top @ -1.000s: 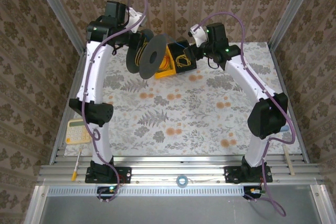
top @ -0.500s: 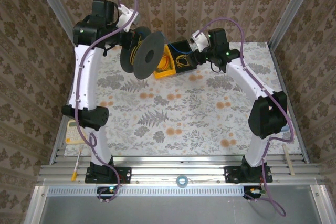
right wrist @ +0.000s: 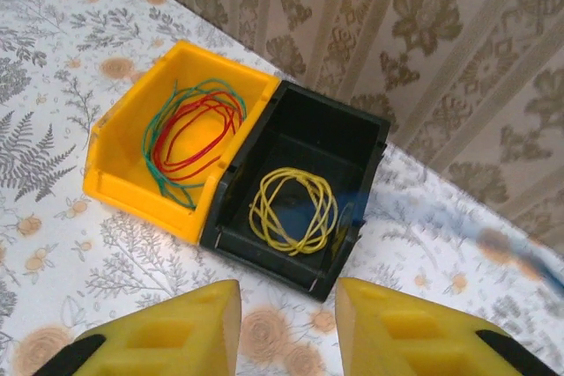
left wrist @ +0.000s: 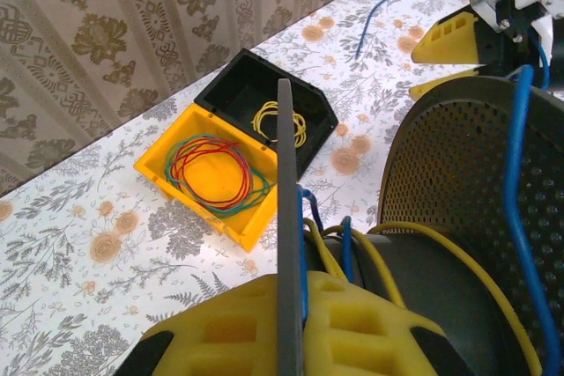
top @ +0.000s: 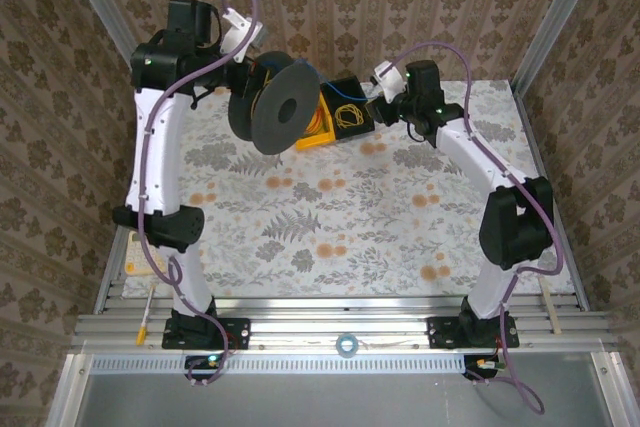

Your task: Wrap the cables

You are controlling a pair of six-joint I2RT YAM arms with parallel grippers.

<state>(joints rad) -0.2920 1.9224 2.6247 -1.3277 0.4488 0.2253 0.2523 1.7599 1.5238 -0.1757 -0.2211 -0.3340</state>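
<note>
You have the floral-print table [top: 330, 237] mostly bare, with the work going on at its far edge.

The black plastic spool [top: 278, 107] hangs in the air there, its perforated flange facing the overhead camera. Your left gripper [left wrist: 286, 305] is clamped on the thin edge of one flange, yellow pads pressed to either side.

Just beside the spool, on the table, stand a yellow open-fronted plastic bin [right wrist: 132, 182] and a black plastic bin [right wrist: 308, 129], touching side by side.

Your right gripper [right wrist: 286, 314] hovers above those bins with its fingers apart and nothing visible between them.

The thin yellow cable [left wrist: 324, 253] already lies in a few turns around the spool's hub. The thin bright blue cable [left wrist: 520, 173] is on the hub too, but one strand climbs over the flange rim towards the right gripper. A further stretch of it hangs loose in the air near the right gripper. The wrist view is blurred there, so I cannot tell whether that strand touches the fingers.

A loose yellow coil [right wrist: 295, 209] sits in the black bin, and red and green coils [right wrist: 189, 143] sit in the yellow one.

By my reading you are partway: the winding is well begun, and the blue tail is left to take up.
</note>
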